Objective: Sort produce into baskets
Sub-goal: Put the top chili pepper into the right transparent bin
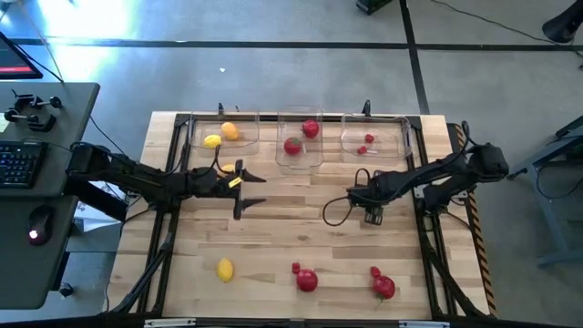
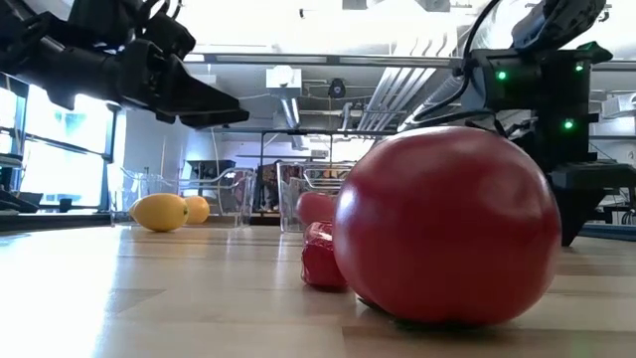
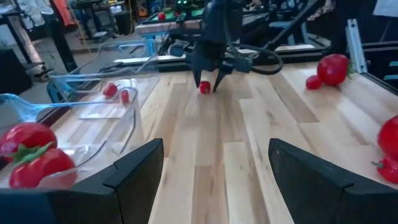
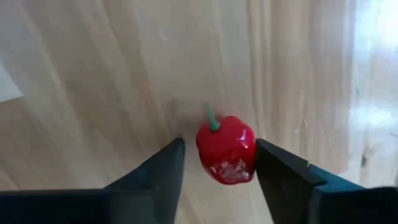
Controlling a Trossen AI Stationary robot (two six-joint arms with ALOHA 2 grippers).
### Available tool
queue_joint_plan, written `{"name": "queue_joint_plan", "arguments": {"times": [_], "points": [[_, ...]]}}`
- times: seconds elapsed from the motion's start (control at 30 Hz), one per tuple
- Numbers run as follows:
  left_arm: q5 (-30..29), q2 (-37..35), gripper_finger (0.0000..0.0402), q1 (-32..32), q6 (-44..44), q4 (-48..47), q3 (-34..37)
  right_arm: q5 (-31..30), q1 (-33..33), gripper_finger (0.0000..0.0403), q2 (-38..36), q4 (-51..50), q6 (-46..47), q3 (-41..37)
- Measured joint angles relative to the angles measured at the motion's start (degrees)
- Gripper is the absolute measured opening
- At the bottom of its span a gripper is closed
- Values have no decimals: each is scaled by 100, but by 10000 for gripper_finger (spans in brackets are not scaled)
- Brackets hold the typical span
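Three clear baskets stand along the far edge: the left one (image 1: 223, 137) holds two yellow lemons, the middle one (image 1: 301, 141) two red tomatoes, the right one (image 1: 373, 138) small red berries. My right gripper (image 1: 372, 217) points down at mid-table, open, its fingers on either side of a small red berry with a green stem (image 4: 227, 149), which rests on the wood. My left gripper (image 1: 255, 191) hovers open and empty, left of centre. A lemon (image 1: 225, 269), two tomatoes (image 1: 307, 280) (image 1: 383, 288) and two berries (image 1: 296, 268) (image 1: 374, 271) lie near the front edge. My right gripper comes at the berry from above, pointing down, one finger on each side. One finger (image 4: 280, 177) stands right against the berry's side (image 4: 252, 152), and I cannot tell whether it touches. A gap shows at the other finger (image 4: 168, 168). The berry sits on the table.
Bare wood lies between the two grippers and between them and the fruit at the front. A black cable (image 1: 337, 211) loops beside my right gripper. The big tomato (image 2: 447, 229) fills the low view's foreground. A desk with a keyboard (image 1: 18, 164) stands left of the table.
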State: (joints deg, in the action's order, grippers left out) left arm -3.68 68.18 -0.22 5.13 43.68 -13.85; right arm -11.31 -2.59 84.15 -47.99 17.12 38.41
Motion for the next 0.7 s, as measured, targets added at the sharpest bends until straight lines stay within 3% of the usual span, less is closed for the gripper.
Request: {"name": "queue_joint_plan", "arguments": {"times": [0.33,0.43,0.57,0.7], "points": [[-24,0,278,-60,-48,-12,0,104,-4,50,-17,-66,-225,474],[-24,0,278,-60,-61,-48,0,136,-5,40,-17,-113,-425,914],[-22,2,278,-60,-193,-131,0,-533,95,48,-17,-107,-817,1571],[2,2,278,-60,-529,-214,0,-1062,711,53,-19,-107,-889,2205]]}}
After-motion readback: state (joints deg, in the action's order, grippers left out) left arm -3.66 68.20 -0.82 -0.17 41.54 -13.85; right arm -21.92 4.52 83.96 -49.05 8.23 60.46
